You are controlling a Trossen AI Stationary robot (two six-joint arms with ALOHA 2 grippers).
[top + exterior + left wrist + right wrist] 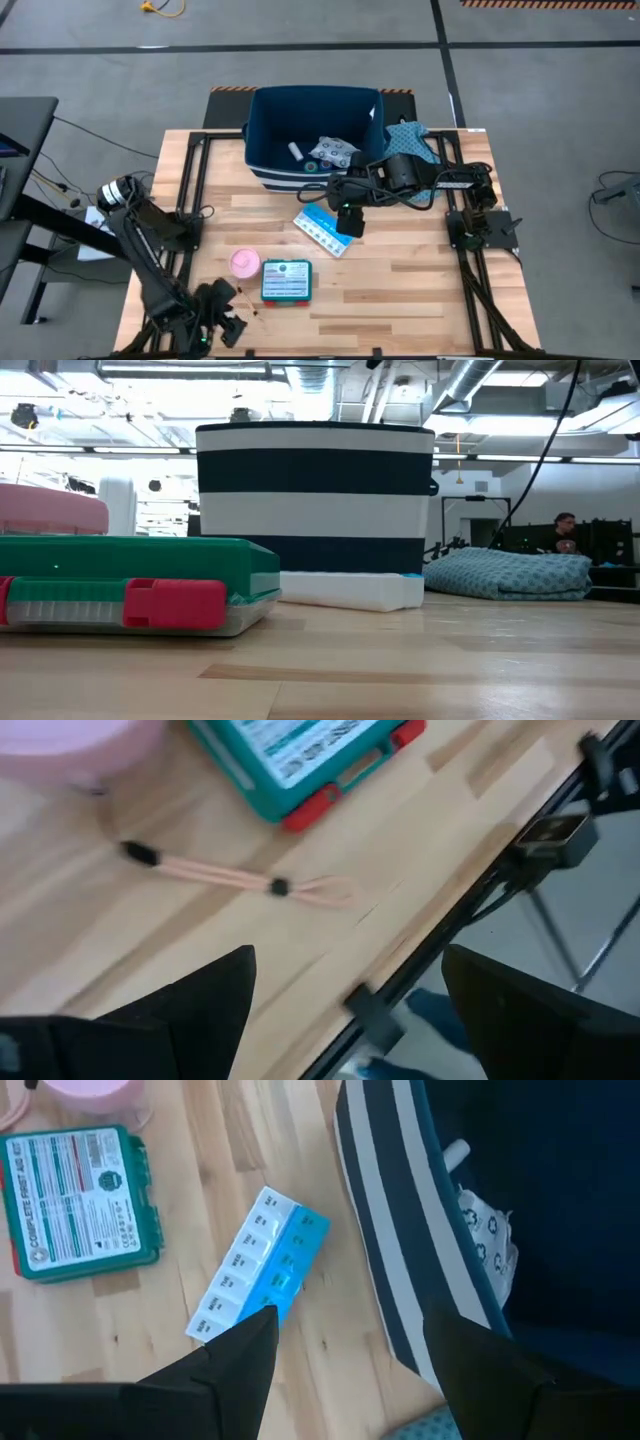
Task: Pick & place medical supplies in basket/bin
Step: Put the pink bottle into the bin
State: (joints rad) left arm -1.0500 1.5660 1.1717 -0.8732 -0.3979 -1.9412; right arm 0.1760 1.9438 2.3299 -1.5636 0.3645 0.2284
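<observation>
The soft-sided navy bin [270, 140], rectangular with white stripes near its base, stands at the table's [420, 290] far edge and holds a white ring-patterned pouch [333, 151] and a small white cylinder [296, 152]. Just in front of the bin lies the light-blue and white pill organizer [322, 230], a flat 2-row plastic strip; in the low view the bin stands behind it. The right gripper [350, 222] hovers near the organizer, fingers spread. Farther from the bin sit a hard teal first-aid box [286, 280] with red clasps and a round pink lidded container. Farthest from the bin, the left gripper [232, 322] is open near a thin cord loop [215, 875].
</observation>
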